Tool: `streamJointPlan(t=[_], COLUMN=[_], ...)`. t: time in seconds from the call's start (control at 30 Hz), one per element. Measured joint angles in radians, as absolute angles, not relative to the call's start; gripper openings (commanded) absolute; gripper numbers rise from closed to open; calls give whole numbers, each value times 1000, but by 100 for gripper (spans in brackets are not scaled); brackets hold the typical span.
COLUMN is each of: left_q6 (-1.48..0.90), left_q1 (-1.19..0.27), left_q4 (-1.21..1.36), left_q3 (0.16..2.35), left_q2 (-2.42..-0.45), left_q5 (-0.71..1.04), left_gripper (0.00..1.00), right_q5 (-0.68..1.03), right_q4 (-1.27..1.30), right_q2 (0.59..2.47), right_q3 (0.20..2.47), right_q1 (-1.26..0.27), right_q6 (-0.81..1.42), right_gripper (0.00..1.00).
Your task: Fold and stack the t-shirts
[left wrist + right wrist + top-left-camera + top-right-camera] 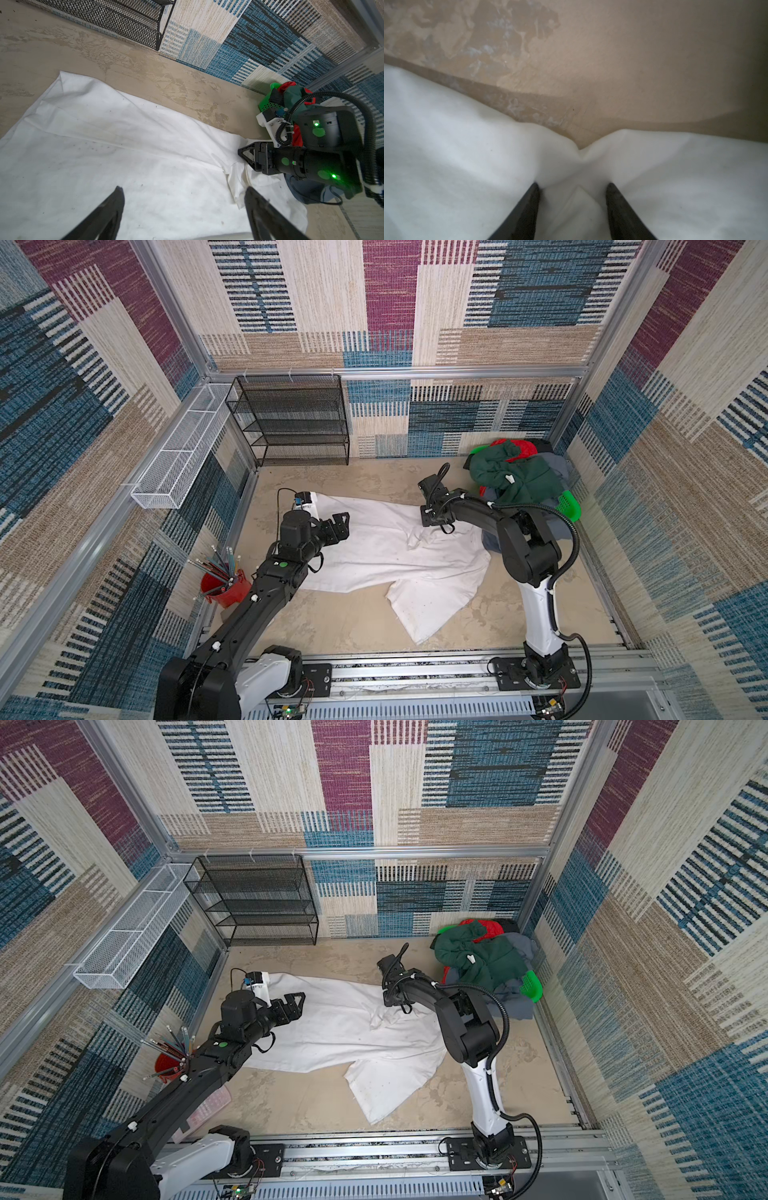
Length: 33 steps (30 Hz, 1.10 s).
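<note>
Right gripper (573,185) is resting on the far edge of the white t-shirt (382,556), just left of the green basket (570,506). Its fingers (529,207) are standing partly apart with a raised fold of cloth between them; whether they are clamping it cannot be told. Left gripper (338,524) is hovering, jaws spread wide, over the shirt's end farthest from the basket. The shirt is lying rumpled on the table (340,626), while the dark green t-shirt (523,477), red t-shirt (519,448) and grey-blue t-shirt (557,466) are sitting heaped over the basket.
</note>
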<state>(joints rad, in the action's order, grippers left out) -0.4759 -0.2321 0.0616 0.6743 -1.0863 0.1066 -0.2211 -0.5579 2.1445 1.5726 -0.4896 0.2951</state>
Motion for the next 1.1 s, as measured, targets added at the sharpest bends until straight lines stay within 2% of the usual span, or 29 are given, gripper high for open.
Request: streamJointPlan(t=[0.37, 0.43, 0.6, 0.67, 0.93, 1.1], left_q6=[-476, -476, -476, -476, -476, -476], left_q1=[-232, -232, -232, -234, -234, -234], left_q4=[62, 62, 62, 60, 55, 54], left_q3=[677, 678, 678, 678, 683, 683], left_q2=[-1094, -1096, -1103, -1103, -1103, -1103], left_q5=[84, 83, 81, 81, 81, 80], left_gripper=[91, 91, 91, 91, 91, 91], right_q5=[-228, -228, -227, -224, -200, -165], right_q4=[-548, -545, -539, -535, -467, -397], right_q2=[2073, 2065, 2050, 2033, 1867, 1780], right_q3=[1509, 1495, 1465, 1445, 1287, 1139], right_q1=[-490, -490, -490, -490, -490, -490], right_q6=[309, 311, 318, 326, 377, 425], right_gripper=[37, 33, 13, 9, 6, 10])
